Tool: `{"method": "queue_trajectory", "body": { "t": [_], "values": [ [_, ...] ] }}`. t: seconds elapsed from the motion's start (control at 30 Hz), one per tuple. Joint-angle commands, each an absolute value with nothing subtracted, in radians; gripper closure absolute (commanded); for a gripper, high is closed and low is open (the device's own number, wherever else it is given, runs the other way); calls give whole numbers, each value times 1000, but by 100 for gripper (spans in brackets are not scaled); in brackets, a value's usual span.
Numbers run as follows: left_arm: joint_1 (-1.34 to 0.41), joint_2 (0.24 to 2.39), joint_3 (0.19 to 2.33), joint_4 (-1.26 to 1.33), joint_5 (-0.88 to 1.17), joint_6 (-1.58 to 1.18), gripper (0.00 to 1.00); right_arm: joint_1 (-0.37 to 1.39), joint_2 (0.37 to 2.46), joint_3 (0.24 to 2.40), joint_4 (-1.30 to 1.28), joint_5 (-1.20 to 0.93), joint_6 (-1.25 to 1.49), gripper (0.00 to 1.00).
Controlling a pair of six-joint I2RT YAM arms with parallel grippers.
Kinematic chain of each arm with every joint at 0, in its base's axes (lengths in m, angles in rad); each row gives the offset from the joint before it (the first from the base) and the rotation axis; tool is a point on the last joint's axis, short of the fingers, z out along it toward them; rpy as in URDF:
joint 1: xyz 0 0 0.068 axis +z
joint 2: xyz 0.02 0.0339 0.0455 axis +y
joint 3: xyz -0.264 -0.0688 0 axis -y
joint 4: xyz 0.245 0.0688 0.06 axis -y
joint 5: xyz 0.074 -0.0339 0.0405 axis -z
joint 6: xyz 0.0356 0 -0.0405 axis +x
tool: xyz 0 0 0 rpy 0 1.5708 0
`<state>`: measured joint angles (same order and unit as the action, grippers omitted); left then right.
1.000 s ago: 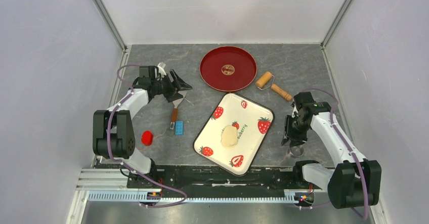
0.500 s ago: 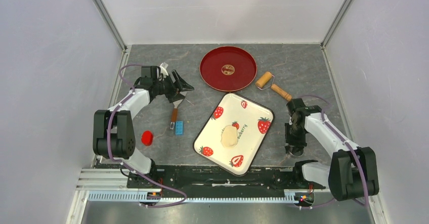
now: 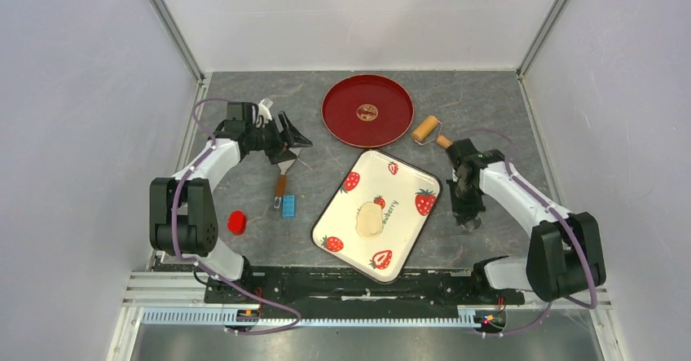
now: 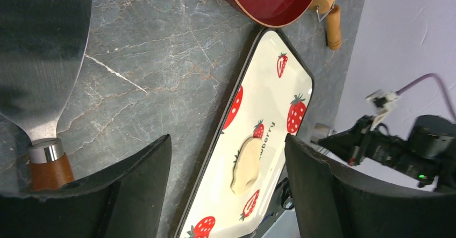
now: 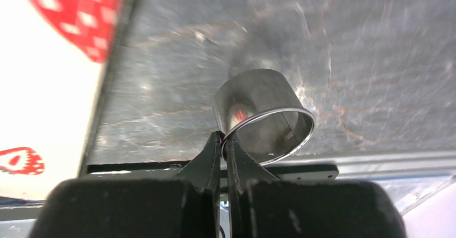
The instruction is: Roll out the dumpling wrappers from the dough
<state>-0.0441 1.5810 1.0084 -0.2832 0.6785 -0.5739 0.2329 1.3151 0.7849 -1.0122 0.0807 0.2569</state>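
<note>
Right gripper: pinched shut on ring cutter wall, right of strawberry tray.
Left gripper: wide, empty.
Advice: carry cutter level; centre over dough.

The ring cutter is polished metal, the dough matt

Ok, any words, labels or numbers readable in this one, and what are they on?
"wberry": printed on the strawberry tray, read in the left wrist view; the start of the word is cut off at the dough.
The gold emblem on the red plate: too small to read.
The ring cutter: no marking visible.
</note>
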Motion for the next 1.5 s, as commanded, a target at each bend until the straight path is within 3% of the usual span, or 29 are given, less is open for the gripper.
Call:
{"method": "queue_trajectory", "body": {
  "t": [0.0,0.27,0.53,1.47],
  "values": [
    [-63,1539,1085,-378,658,-457,20,348,1372,994,-1059,107,250,100],
    [-142,1543,1142,-476,585,-393,19,737,1599,1369,-1098,114,294,100],
    [-160,1562,1158,-507,568,-400,19,959,1786,1527,-1077,70,300,100],
    [-152,1583,1146,-533,500,-391,19,1008,1903,1468,-1031,87,203,100]
  ]
}}
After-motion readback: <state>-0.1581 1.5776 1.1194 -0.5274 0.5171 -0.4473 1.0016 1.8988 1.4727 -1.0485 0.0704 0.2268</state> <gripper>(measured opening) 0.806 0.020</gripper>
